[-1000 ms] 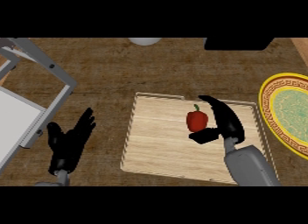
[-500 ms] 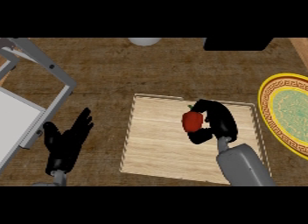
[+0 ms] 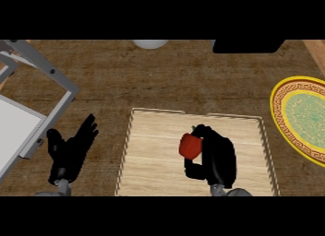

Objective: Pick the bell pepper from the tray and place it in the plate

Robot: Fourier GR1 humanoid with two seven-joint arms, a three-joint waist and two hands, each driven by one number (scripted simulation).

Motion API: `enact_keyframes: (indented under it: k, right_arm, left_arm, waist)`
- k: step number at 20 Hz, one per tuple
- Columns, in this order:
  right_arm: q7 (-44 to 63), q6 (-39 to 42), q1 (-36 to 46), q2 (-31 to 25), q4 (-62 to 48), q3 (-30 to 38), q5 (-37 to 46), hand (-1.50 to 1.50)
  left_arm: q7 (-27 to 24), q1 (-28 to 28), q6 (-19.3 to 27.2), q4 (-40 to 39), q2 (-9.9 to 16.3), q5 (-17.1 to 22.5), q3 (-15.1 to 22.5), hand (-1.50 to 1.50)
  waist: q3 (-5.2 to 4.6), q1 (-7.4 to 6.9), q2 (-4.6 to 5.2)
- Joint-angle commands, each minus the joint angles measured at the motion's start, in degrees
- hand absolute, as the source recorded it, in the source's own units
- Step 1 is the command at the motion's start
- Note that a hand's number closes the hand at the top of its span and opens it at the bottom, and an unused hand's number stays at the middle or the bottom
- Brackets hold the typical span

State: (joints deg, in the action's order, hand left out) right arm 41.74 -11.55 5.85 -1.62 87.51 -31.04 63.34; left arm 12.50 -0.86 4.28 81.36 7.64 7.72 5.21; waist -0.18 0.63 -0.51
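A red bell pepper (image 3: 189,145) is over the middle of the pale wooden tray (image 3: 152,138). My right hand (image 3: 215,157) is curled round the pepper from its right side, thumb and fingers wrapping it, and hides part of it. The plate (image 3: 308,117), yellow-rimmed with a green patterned centre, lies at the right edge of the view, apart from the tray. At the lower left my left hand (image 3: 68,151) rests open on the counter beside the tray, fingers pointing up.
A grey metal rack with a white panel (image 3: 19,110) fills the left side. A white round object (image 3: 150,44) and a black block (image 3: 248,45) sit at the counter's far edge. Brown wooden counter lies between tray and plate.
My right hand closed round the bell pepper and has drawn back toward me, carrying the pepper with it toward the tray's middle. The left hand has stayed still.
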Motion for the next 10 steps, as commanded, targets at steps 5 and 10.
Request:
enact_keyframes:
  k: [5, 10]
  right_arm:
    - [5.73, -12.85, -6.51, -0.29, 14.62, -5.07, 17.62, 1.5]
    - [8.52, -17.55, -8.3, 1.31, 21.66, -0.52, 18.86, 1.5]
  left_arm:
    - [1.75, -2.46, -0.39, 3.8, 0.45, 0.51, 0.05, 0.0]
    - [-3.17, -0.85, -1.16, -1.47, -0.9, -0.82, 0.46, 0.0]
  waist:
    - [0.18, -0.04, 0.07]
    - [0.15, 0.3, 0.32]
